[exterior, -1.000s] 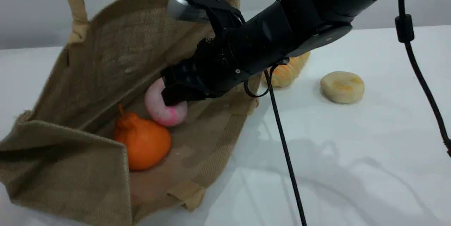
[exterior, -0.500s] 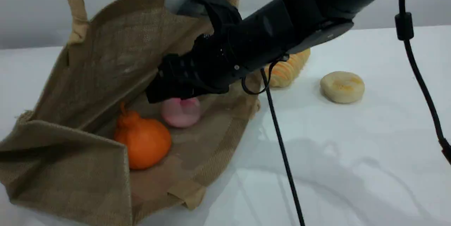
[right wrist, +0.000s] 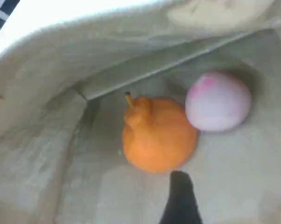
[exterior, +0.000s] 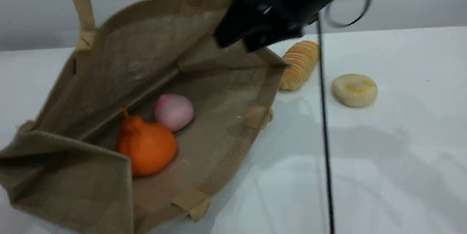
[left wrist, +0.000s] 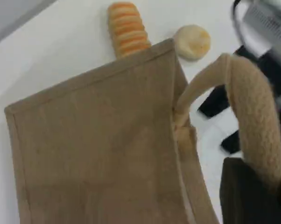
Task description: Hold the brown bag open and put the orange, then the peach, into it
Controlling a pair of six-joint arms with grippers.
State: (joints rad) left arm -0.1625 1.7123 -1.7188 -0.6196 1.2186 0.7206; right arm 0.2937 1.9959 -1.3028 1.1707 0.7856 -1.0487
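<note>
Above the bag's mouth, the right tool (exterior: 233,42) is hanging with its jaws spread and holding nothing, blurred in the scene view; one dark fingertip (right wrist: 180,198) is showing at the bottom of its own camera. Below it, the peach (exterior: 173,112) is lying on the inner wall of the brown bag (exterior: 91,175), touching the orange (exterior: 147,147) just beside it. The left tool (left wrist: 252,196) is sitting clamped on the bag's beige loop handle (left wrist: 252,112), holding that side up. Beyond the bag's rim, a striped bread roll (exterior: 300,64) and a pale round bun (exterior: 354,89) are lying on the white counter (exterior: 383,161), apart from each other.
</note>
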